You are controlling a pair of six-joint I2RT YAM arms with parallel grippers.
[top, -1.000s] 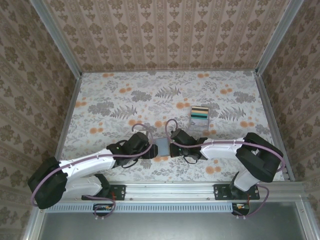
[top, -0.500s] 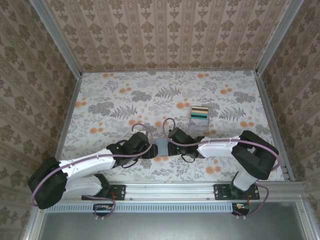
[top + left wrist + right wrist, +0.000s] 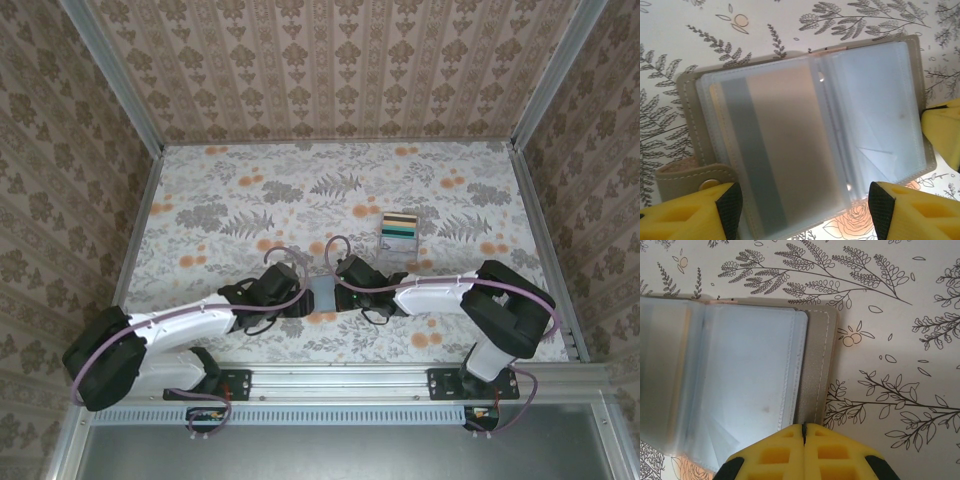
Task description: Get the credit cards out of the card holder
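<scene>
The left gripper [image 3: 805, 207] stands wide, one finger at either side of the open card holder [image 3: 810, 125], which lies flat on the flowered table [image 3: 250, 190] between the two arms. The right gripper [image 3: 804, 432] has its fingers pressed together at the taupe border of the holder's right panel; whether it pinches that edge I cannot tell. A credit card [image 3: 780, 140] with a grey stripe sits inside the left panel's clear sleeve.

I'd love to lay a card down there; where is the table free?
The table is bare along the back wall and down its left side. Crowded: front middle around the open card holder, and by the clear box right of centre.
</scene>
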